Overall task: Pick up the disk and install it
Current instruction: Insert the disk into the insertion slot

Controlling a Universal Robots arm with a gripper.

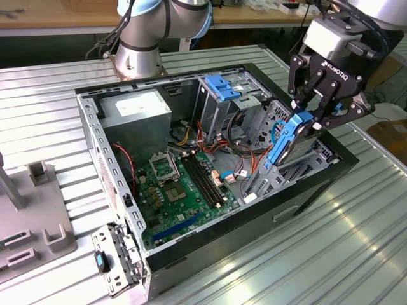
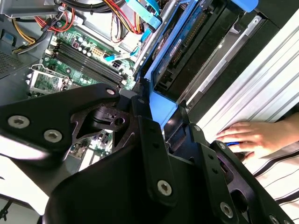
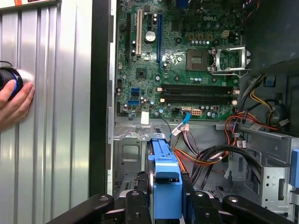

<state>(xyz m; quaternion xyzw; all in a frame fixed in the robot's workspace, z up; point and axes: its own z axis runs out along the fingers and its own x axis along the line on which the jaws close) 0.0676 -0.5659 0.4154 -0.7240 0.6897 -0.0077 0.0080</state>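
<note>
At the near part of the ribbed silver metal bench (image 1: 331, 254), a small loose grey metal bracket with a blue clip (image 1: 114, 262) lies against the near corner of the big black computer case (image 1: 321, 181). The case lies on its side with its inside uncovered. By the bench edge at the exterior view's left stands a grey blocky plastic fixture (image 1: 38, 222). On the floor of the case the green circuit board (image 1: 184, 190) lies flat.

Over the case's side at the exterior view's right hangs the black two-fingered gripper (image 1: 304, 122). Its fingers are drawn in narrowly and clamped on the flat silver-grey metal disk with blue plastic rails (image 1: 286, 143). The disk is held edge-on and tilted, clear of the bench. Its lower end is at the mouth of the grey metal drive bay (image 1: 273, 181) in that side of the case; whether it touches the bay I cannot tell.

A person's hand (image 3: 14, 105) rests on the bench just outside the case wall. Further back, a large grey power supply box with a white sticker (image 1: 137, 108) sits in a far corner of the case. The arm's round silver base (image 1: 137, 63) stands at the bench's far edge.
</note>
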